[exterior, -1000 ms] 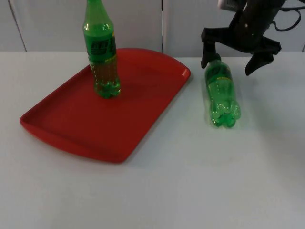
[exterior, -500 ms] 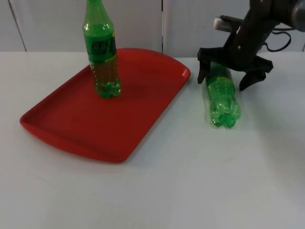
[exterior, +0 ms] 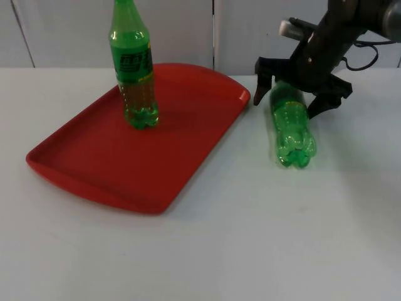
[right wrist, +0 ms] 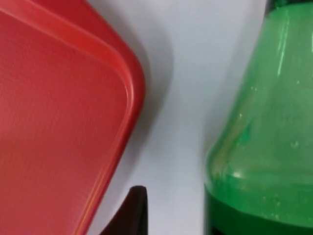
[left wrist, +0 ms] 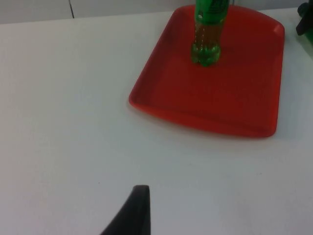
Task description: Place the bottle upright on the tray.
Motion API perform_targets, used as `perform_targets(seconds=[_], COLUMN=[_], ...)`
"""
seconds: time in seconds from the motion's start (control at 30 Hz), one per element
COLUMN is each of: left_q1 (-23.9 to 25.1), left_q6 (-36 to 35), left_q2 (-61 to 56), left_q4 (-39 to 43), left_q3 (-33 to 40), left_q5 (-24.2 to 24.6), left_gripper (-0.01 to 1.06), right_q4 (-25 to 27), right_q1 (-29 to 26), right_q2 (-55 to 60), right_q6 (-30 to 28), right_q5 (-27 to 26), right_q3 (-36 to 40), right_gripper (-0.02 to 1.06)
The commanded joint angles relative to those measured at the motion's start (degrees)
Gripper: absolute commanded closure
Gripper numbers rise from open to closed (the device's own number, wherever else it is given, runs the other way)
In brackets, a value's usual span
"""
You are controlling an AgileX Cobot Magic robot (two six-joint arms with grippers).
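Lowered within the last second over the fallen bottle (exterior: 292,125), lying on its side on the white worktop (exterior: 250,238) just right of the red tray (exterior: 94,169), base toward the near edge, neck toward the far wall. Right pincer (exterior: 294,94) spread wide, one fingertip now on each side of the bottle's upper body near the shoulder, not yet closed on it. Seen from the right wrist: green shoulder (right wrist: 264,127) close ahead, tray corner (right wrist: 124,73) just beside it. Judged ready for the squeeze, with lifting, turning upright and setting down on the tray still undone. Already standing upright at the tray's far left: a second green bottle (exterior: 133,69). Left pincer (left wrist: 134,210) waiting well away over bare worktop, spread wide.
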Motion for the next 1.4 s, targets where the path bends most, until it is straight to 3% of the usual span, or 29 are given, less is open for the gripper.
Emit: perform_targets(seconds=[0.0, 0.1, 0.2, 0.23, 0.27, 0.33, 0.6, 0.87, 1.03, 1.37], left_q1=[-0.11, -0.11, -0.11, -0.11, -0.11, -0.11, -0.11, -0.11, -0.11, -0.11], left_q6=[-0.26, -0.26, -0.26, -0.26, -0.26, -0.26, -0.26, -0.26, -0.26, -0.26], left_q2=[-0.27, -0.27, -0.27, -0.27, -0.27, -0.27, -0.27, -0.27, -0.27, -0.27], left_q4=[-0.35, -0.35, -0.35, -0.35, -0.35, -0.35, -0.35, -0.35, -0.35, -0.35], left_q3=[0.22, 0.22, 0.22, 0.22, 0.22, 0.22, 0.22, 0.22, 0.22, 0.22], left_q5=[0.14, 0.14, 0.14, 0.14, 0.14, 0.14, 0.14, 0.14, 0.14, 0.14], left_gripper=[0.0, 0.0, 0.0, 0.0, 0.0, 0.0, 0.0, 0.0, 0.0, 0.0], right_q4=[0.3, 0.3, 0.21, 0.21, 0.04, -0.48, -0.6, -0.15, -0.64, -1.62], right_q1=[0.48, 0.48, 0.48, 0.48, 0.48, 0.48, 0.48, 1.01, 2.04, 3.85], right_q2=[0.36, 0.36, 0.36, 0.36, 0.36, 0.24, -2.48, -12.05, -18.31, -27.13], right_q6=[0.9, 1.12, 2.51, 2.51, 2.87, 2.72, 0.16, -11.1, -14.61, -18.3], right_q5=[1.7, 1.98, 1.96, 1.96, 1.96, 1.19, -1.22, -5.17, -7.02, -2.23], right_q3=[-0.04, -0.04, -0.04, -0.04, -0.04, -0.04, -0.26, -2.03, -2.03, -2.03], right_gripper=[0.13, 0.24, 0.58, 0.58, 0.7, 1.05, 1.05, 1.05, 1.05, 1.05])
